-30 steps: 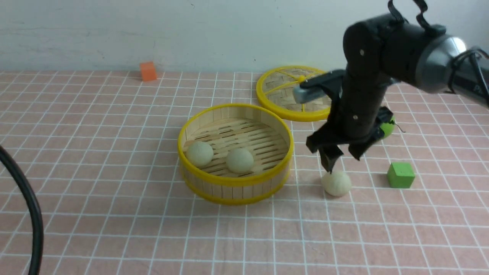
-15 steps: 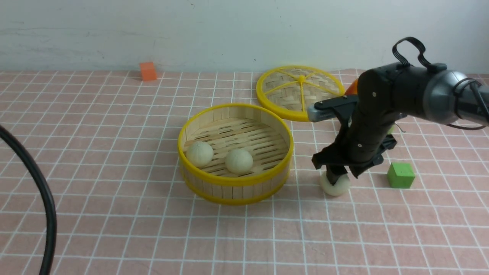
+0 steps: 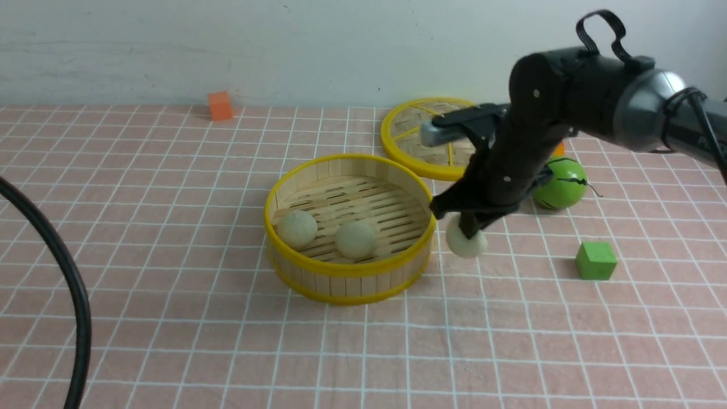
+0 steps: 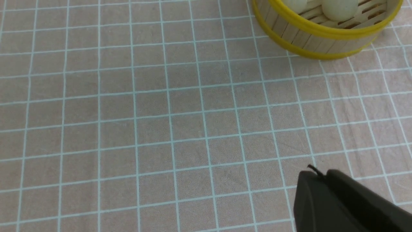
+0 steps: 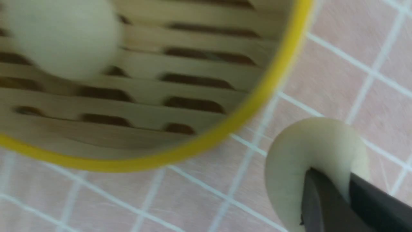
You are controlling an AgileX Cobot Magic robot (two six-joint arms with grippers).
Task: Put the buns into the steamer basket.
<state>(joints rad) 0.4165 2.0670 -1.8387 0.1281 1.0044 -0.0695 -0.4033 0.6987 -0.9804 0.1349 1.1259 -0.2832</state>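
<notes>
The steamer basket (image 3: 350,271) stands mid-table, with yellow rims and a slatted floor, and two cream buns (image 3: 296,229) (image 3: 355,238) lie in it. My right gripper (image 3: 468,232) is shut on the third bun (image 3: 466,244), which hangs above the cloth just right of the basket's rim. The right wrist view shows that bun (image 5: 299,154) squeezed between the dark fingers (image 5: 322,203) beside the basket rim (image 5: 225,135). My left gripper (image 4: 318,175) is shut with nothing in it, over bare cloth short of the basket (image 4: 309,38).
The woven lid (image 3: 414,142) with yellow spokes lies behind the basket. A green striped fruit (image 3: 559,183) and a green cube (image 3: 595,260) sit to the right. An orange cube (image 3: 220,105) is at the far back left. A black cable (image 3: 74,307) curves at the left edge.
My right gripper came down over the bun on the cloth, shut on it, then lifted it up and left toward the basket. The green fruit is now uncovered.
</notes>
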